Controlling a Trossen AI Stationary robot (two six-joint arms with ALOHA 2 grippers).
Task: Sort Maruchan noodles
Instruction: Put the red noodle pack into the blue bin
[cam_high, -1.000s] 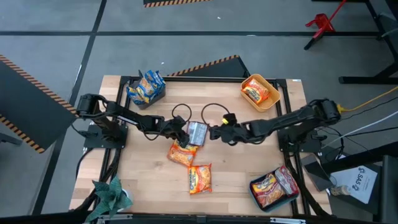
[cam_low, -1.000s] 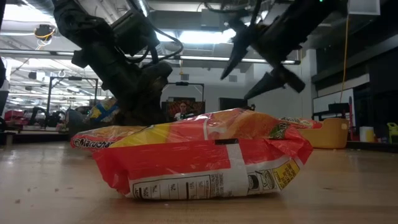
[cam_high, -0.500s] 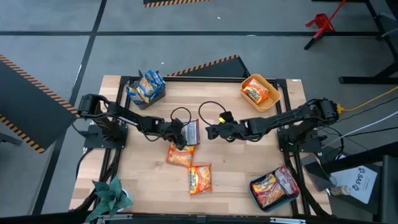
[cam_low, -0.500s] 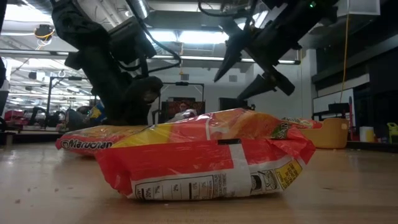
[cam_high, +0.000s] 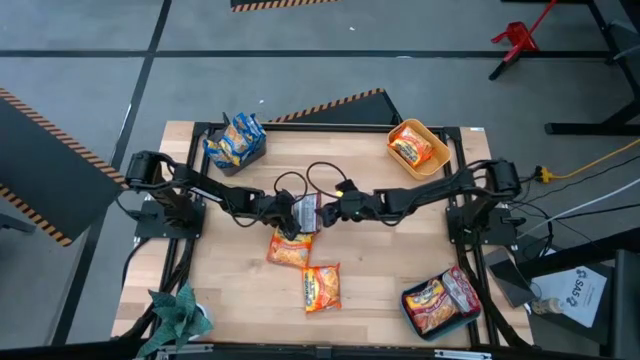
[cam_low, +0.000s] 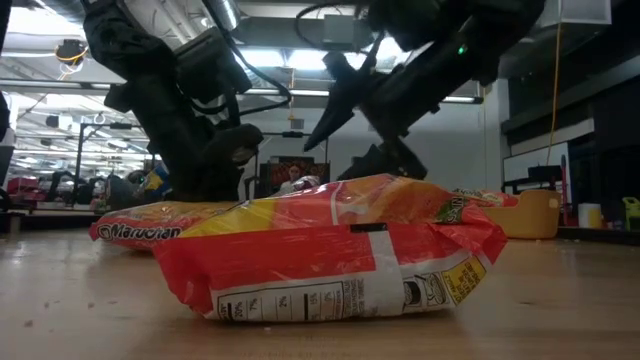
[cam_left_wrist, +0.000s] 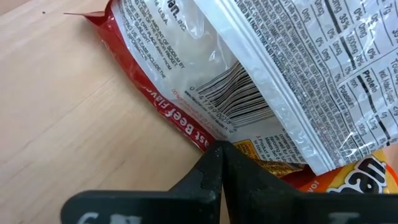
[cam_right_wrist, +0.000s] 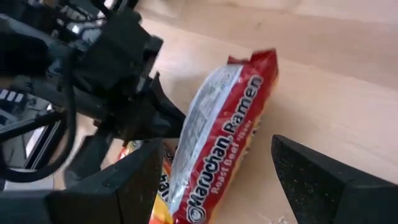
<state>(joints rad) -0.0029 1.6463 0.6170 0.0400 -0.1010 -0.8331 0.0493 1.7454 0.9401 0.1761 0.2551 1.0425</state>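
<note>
A silver-grey and red Maruchan packet (cam_high: 309, 212) stands tipped up on its long edge at the table's middle, with my shut left gripper (cam_high: 291, 212) pressed against it. My right gripper (cam_high: 330, 210) is open just to the packet's right; in the right wrist view its fingers straddle the packet (cam_right_wrist: 224, 124) without touching. Two orange packets (cam_high: 290, 250) (cam_high: 322, 287) lie flat nearer the front edge. The near one fills the low view (cam_low: 330, 250). My left gripper presses against the packet's red long edge (cam_left_wrist: 194, 132) with its two shut fingers (cam_left_wrist: 219, 163). It comes from the table's left, slanting down. The packet is tilted up with its printed back toward the wrist camera, its near end over an orange packet (cam_left_wrist: 357, 174).
A grey bin (cam_high: 236, 143) with blue packets stands at the far left. A yellow bin (cam_high: 418, 148) with orange packets is at the far right, a teal bin (cam_high: 440, 300) with silver-and-red packets at the near right. Cables loop over the middle (cam_high: 320, 178).
My right gripper has come down and toward the table's left, close to the silver packet, rolling its wrist as it went and staying open. The silver packet, flat before, has been tipped up onto its edge against my left gripper.
</note>
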